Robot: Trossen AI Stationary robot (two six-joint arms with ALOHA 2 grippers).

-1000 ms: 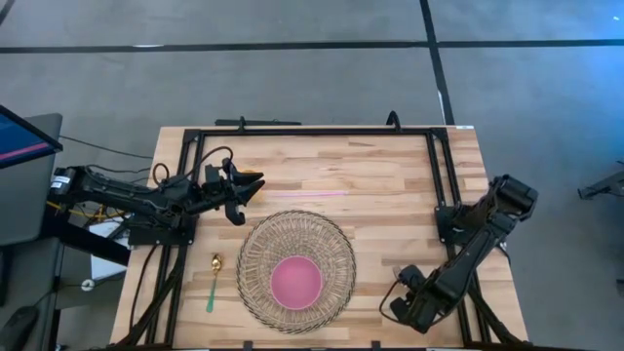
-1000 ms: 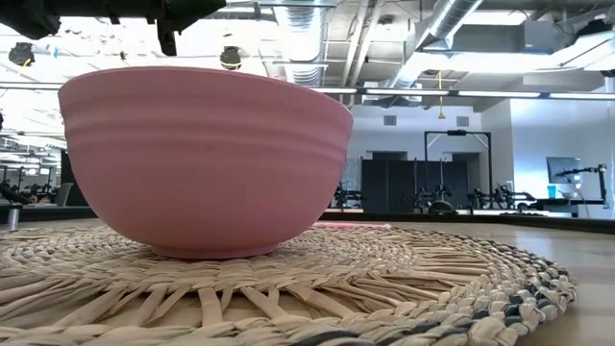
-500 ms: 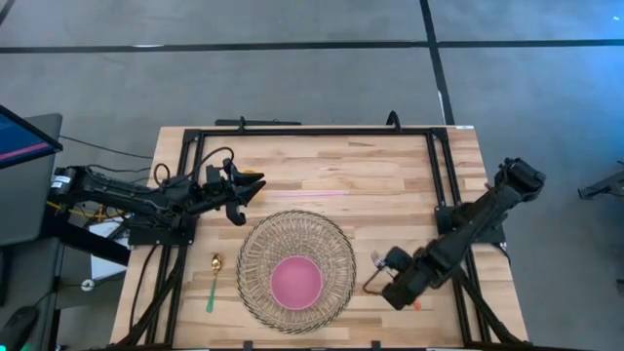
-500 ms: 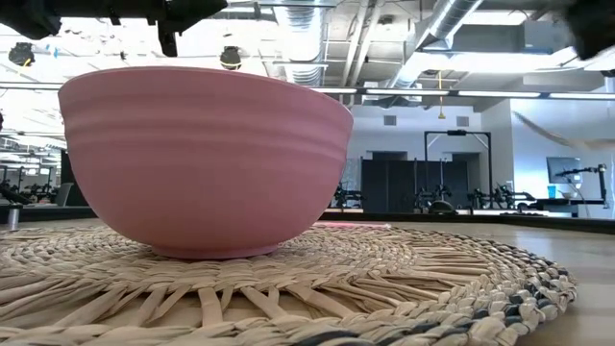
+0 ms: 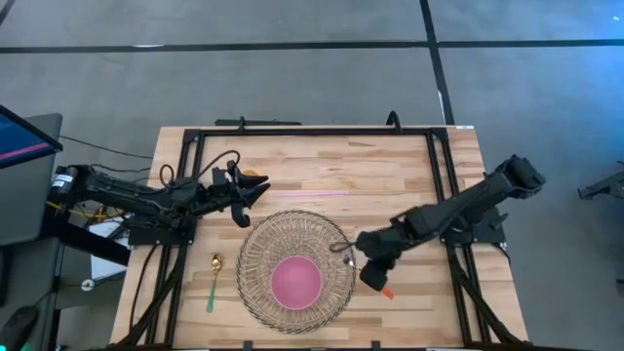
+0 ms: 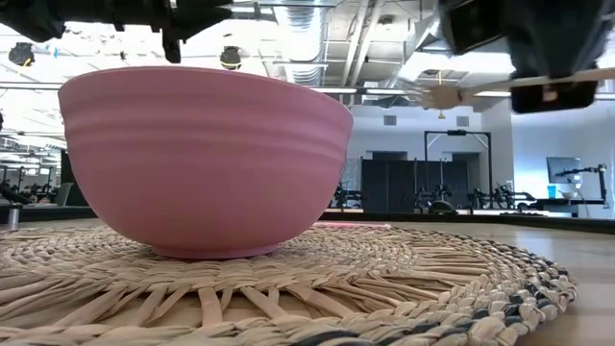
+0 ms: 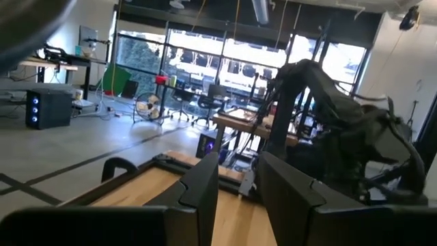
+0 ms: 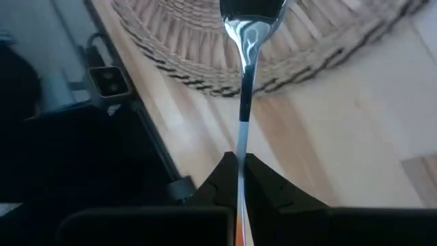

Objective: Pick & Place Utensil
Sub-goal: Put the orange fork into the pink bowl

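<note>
Steel utensil (image 8: 244, 116), orange-tipped handle, is clamped in the right gripper (image 5: 373, 265) just beside the woven mat (image 5: 255, 292) edge, w/ pink bowl (image 5: 295, 282) at mat centre. Best approach probably: carry level over bowl, lower before releasing. Left gripper (image 5: 246, 187) waits behind mat, jaws slightly parted, holding nothing.

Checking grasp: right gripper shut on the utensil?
Shut. The right gripper pinches the silver utensil by its handle, above the woven mat.
</note>
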